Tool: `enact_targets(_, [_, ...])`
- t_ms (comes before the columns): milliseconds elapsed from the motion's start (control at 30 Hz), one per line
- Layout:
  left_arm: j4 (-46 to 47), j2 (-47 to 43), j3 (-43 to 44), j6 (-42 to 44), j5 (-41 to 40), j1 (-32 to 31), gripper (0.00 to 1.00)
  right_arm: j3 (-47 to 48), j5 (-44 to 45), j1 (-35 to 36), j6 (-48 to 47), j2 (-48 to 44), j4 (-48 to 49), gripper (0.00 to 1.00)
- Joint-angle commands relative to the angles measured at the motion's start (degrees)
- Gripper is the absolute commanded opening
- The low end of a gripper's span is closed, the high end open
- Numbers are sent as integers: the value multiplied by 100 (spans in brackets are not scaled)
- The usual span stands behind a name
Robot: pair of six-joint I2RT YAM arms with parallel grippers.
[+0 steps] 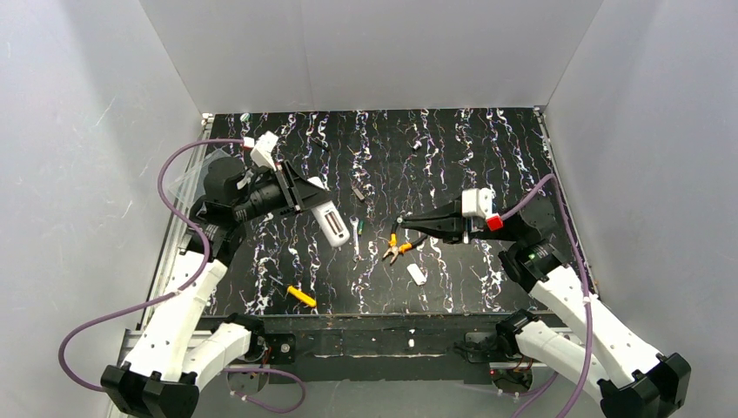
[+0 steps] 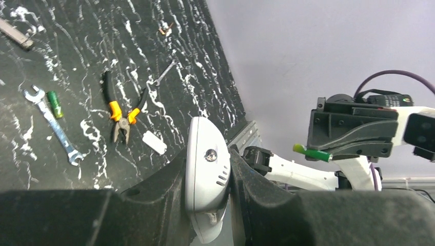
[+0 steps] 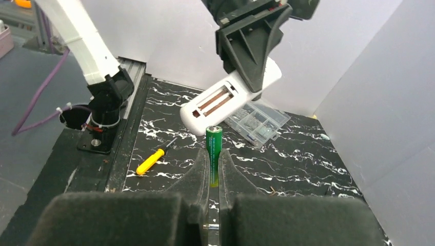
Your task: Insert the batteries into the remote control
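My left gripper is shut on the white remote control and holds it tilted above the table, left of centre. In the right wrist view the remote control shows its open battery compartment, with nothing inside. In the left wrist view the remote control sits between my left gripper's jaws. My right gripper is shut on a green battery, pointed at the remote and a short way from it. This battery also shows in the left wrist view. A second green battery lies on the table.
On the black marbled table lie a wrench, orange-handled pliers, a small loose white cover, a yellow-handled screwdriver and a grey metal bit. A clear plastic box sits at the far left. White walls enclose the table.
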Motion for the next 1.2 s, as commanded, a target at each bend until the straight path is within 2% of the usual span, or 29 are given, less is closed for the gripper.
enact_targets(0, [1455, -167, -327, -341, 595, 38, 0, -63, -632, 19, -695, -40, 413, 1])
enact_targets(400, [2784, -379, -552, -489, 976, 36, 0, -8, -923, 16, -1047, -90, 249, 1])
enact_targets(733, [2520, -474, -38, -108, 1549, -1, 0, 154, -938, 23, -1086, -161, 46, 1])
enact_targets(967, [2873, -494, -4, -241, 1629, -31, 0, 199, -842, 27, -975, -115, 5, 1])
enact_targets(1167, [3297, -496, 363, -491, 1735, -41, 0, 153, -652, 27, -955, -104, 32, 1])
